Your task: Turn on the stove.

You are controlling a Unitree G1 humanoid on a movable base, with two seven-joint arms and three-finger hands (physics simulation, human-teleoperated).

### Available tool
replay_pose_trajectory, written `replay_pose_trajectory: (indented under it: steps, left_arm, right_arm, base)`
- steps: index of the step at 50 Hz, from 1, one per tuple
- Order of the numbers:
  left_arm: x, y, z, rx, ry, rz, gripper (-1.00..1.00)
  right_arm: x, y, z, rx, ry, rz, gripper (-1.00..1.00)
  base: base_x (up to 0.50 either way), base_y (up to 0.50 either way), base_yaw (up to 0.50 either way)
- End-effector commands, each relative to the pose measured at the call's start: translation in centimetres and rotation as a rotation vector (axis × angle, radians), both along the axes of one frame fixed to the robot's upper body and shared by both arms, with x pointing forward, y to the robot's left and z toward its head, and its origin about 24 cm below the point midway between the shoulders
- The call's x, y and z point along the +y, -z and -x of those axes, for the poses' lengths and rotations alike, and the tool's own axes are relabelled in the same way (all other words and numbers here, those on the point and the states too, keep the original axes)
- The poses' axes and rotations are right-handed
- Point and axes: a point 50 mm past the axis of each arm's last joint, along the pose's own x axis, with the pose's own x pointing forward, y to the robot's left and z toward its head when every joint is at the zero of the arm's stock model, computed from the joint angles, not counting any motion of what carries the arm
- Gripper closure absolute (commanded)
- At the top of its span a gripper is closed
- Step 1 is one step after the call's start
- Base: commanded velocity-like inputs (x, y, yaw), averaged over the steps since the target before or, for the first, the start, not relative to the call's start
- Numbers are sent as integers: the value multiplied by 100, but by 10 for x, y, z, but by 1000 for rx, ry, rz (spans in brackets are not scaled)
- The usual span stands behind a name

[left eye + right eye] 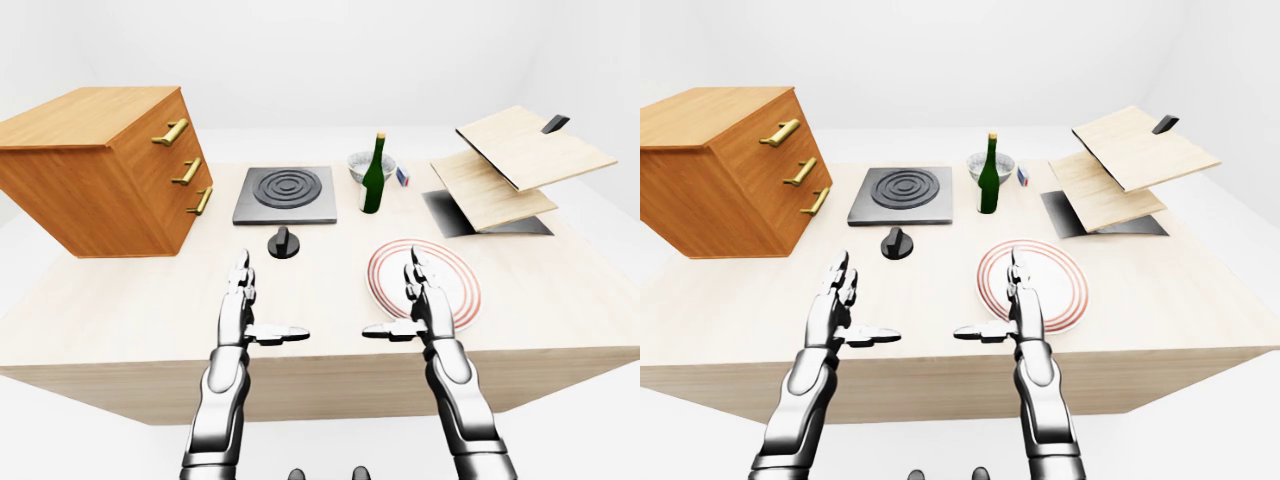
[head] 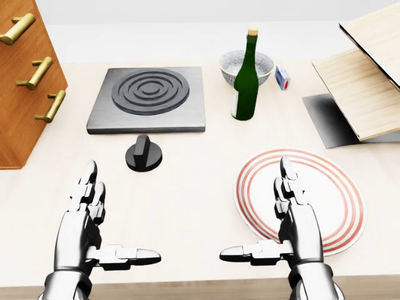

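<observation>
Stove knob (image 2: 144, 153) sits untouched just below the stove (image 2: 149, 99), both hands spread wide with nothing held, left hand (image 2: 87, 215) nearest, so a sloppy reach could just shove the knob instead of twisting it.

I see bright, even, diffuse light in all 3 views, white washed-out surroundings, only faint soft shadows on the pale table (image 2: 187, 187), sharp focus throughout, no glare, no blur
</observation>
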Motion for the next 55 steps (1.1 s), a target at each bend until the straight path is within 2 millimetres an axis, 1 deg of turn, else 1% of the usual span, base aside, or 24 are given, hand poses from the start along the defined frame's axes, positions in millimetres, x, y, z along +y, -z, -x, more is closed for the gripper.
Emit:
replay_pose_trajectory:
  steps: [1, 8, 24, 31, 37, 40, 43, 47, 55]
  left_arm:
    - [6, 0, -1, 2, 1, 0, -100]
    - [5, -3, 2, -5, 4, -1, -100]
    - [6, -3, 2, -8, 0, 2, -100]
    - [3, -3, -4, -5, 4, 4, -100]
    - [3, -4, -10, -4, 4, 11, -100]
    - [2, -8, -8, -10, 7, 16, -100]
    - [1, -5, -9, -9, 10, 12, -100]
    - [2, -6, -8, -11, 8, 12, -100]
    - [3, -8, -4, -17, 9, 9, -100]
  right_arm:
    - [-7, 1, -2, 14, -5, -12, -100]
    - [-9, -6, 3, 2, -6, -25, -100]
    - [-9, -8, 5, -2, -7, -29, -100]
    - [-10, -10, 4, 2, -6, -32, -100]
    - [-11, -14, 6, -16, -4, -38, -100]
    - [-10, -13, 6, -9, -5, -31, -100]
    - [-6, -9, 6, 11, -9, -4, -100]
    - [-6, -9, 6, 8, -12, -5, -100]
    - [-5, -4, 5, 27, -11, 4, -100]
  base:
    - [0, 0, 0]
    - [0, 0, 0]
    - [0, 0, 0]
    - [0, 0, 0]
    - [0, 0, 0]
    - [0, 0, 0]
    - [0, 0, 0]
    - [0, 0, 0]
    - [46, -2, 0]
